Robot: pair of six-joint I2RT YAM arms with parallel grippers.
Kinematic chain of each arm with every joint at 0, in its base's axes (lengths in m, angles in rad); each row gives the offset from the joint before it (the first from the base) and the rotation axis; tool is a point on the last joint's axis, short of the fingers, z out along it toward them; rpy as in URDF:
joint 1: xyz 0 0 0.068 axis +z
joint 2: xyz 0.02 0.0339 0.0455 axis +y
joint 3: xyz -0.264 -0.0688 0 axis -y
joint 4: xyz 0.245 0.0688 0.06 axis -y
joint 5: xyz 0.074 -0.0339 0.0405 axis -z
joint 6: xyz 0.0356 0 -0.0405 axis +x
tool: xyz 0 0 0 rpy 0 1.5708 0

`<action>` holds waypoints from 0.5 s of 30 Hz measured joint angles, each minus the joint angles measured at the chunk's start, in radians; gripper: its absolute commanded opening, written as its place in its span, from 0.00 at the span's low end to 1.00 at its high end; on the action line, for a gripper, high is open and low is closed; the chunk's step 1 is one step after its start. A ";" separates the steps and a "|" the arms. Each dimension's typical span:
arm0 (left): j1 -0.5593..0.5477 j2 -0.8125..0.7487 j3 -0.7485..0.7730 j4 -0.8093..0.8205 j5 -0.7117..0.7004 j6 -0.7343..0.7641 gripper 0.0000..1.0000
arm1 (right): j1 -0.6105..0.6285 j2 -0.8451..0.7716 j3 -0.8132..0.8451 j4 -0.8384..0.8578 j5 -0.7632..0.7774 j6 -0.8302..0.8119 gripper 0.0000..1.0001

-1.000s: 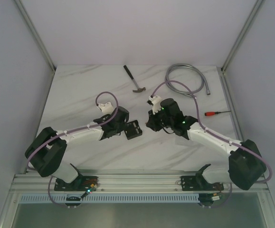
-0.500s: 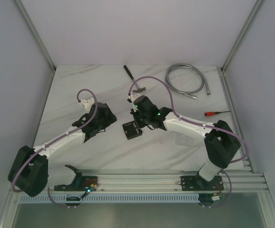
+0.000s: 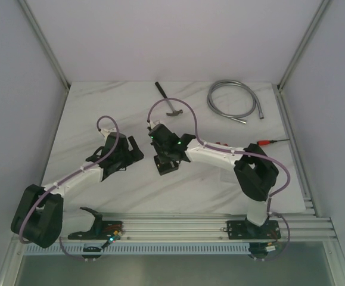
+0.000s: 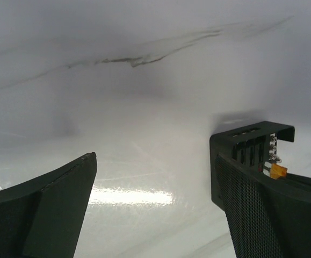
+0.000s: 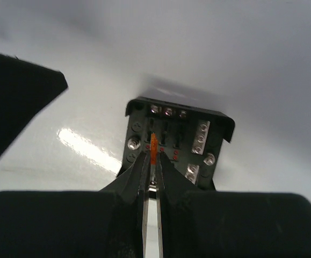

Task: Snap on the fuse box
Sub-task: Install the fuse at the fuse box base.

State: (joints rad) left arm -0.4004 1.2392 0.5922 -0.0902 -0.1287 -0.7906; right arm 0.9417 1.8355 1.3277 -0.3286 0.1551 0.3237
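The fuse box (image 3: 167,166) is a small black square box lying on the white table, its slotted inside facing up (image 5: 178,141). My right gripper (image 5: 153,157) is shut on a small orange fuse (image 5: 153,146), held right over the box's slots. Whether the fuse touches a slot I cannot tell. From above, the right gripper (image 3: 163,150) covers the box's far edge. My left gripper (image 3: 130,156) stands open just left of the box with nothing between its fingers. In the left wrist view the box (image 4: 249,141) shows behind the right finger (image 4: 273,215).
A hammer (image 3: 170,100) lies at the back centre. A coiled metal hose (image 3: 235,100) lies at the back right, and a red-handled screwdriver (image 3: 272,142) rests near the right edge. The left gripper's finger (image 5: 15,102) shows close beside the box.
My left gripper opened, let go of the fuse box and drew back to the left. The right arm swung left and now holds the fuse over the box.
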 measured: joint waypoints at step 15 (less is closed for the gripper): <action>0.002 0.031 -0.035 0.051 0.061 0.026 1.00 | 0.038 0.093 0.080 -0.042 0.085 0.051 0.00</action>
State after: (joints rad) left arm -0.3985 1.2697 0.5575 -0.0387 -0.0681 -0.7650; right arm 0.9798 1.9282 1.4078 -0.3710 0.2401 0.3752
